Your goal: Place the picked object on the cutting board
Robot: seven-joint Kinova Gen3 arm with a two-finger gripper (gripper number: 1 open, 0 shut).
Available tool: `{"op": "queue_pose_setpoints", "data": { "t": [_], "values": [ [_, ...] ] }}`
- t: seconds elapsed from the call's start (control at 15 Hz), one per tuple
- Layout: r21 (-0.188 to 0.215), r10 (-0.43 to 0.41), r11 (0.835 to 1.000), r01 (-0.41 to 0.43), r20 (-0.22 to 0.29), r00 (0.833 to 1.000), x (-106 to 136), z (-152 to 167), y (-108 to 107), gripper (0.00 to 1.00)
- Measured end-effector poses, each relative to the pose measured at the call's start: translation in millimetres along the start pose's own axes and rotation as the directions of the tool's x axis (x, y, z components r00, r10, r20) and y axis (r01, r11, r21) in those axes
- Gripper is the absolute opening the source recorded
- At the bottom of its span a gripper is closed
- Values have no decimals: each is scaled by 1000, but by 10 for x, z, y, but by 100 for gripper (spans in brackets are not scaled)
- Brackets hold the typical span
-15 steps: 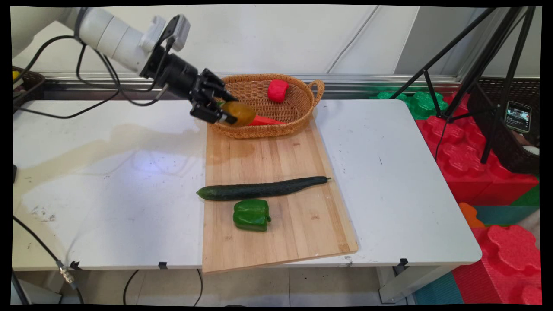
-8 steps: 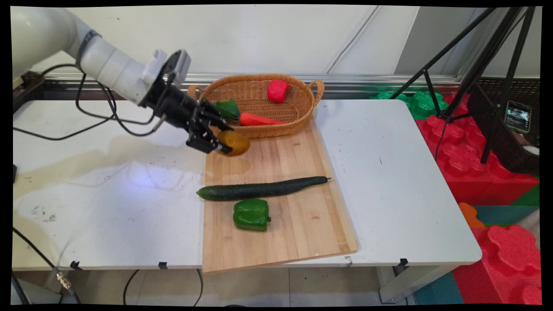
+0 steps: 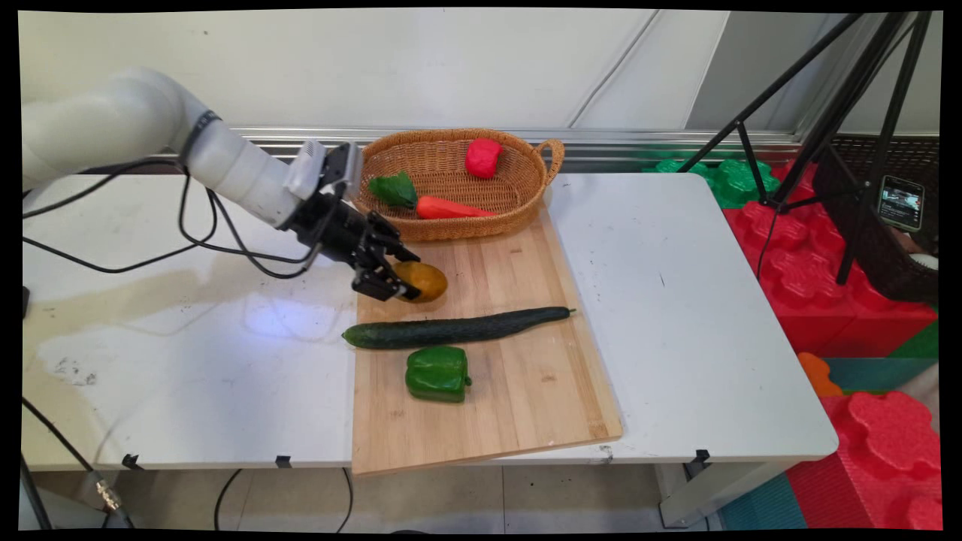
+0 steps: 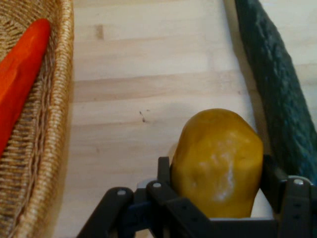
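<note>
My gripper (image 3: 402,284) is shut on a yellow-brown potato (image 3: 424,281), held low over the wooden cutting board (image 3: 518,406), near its left edge. In the hand view the potato (image 4: 218,168) sits between the black fingers (image 4: 166,173), with the board (image 4: 148,99) close below. A long dark cucumber (image 3: 455,328) lies across the board just in front of the potato, and it runs along the right side of the hand view as the cucumber (image 4: 280,89). A green bell pepper (image 3: 437,373) rests nearer the front edge.
A wicker basket (image 3: 526,195) at the board's far end holds a carrot (image 3: 449,208) with green top and a red item (image 3: 482,158). The basket rim (image 4: 57,124) and carrot (image 4: 20,74) show left in the hand view. Tripod legs (image 3: 827,113) and red foam blocks (image 3: 827,293) stand right of the table.
The gripper has carried the potato out from over the basket, forward and down, to just above the board beside the cucumber. The carrot's green top is uncovered.
</note>
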Motion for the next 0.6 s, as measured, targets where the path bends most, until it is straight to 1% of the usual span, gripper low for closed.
{"op": "queue_pose_setpoints", "data": {
  "t": [0.4,0.47,0.6],
  "values": [
    [26,-27,999,27,-17,1000,36,347,-40,0],
    [30,-29,999,30,-19,999,41,398,-50,100],
    [34,-33,999,34,-27,999,52,456,-66,100]
  ]
}}
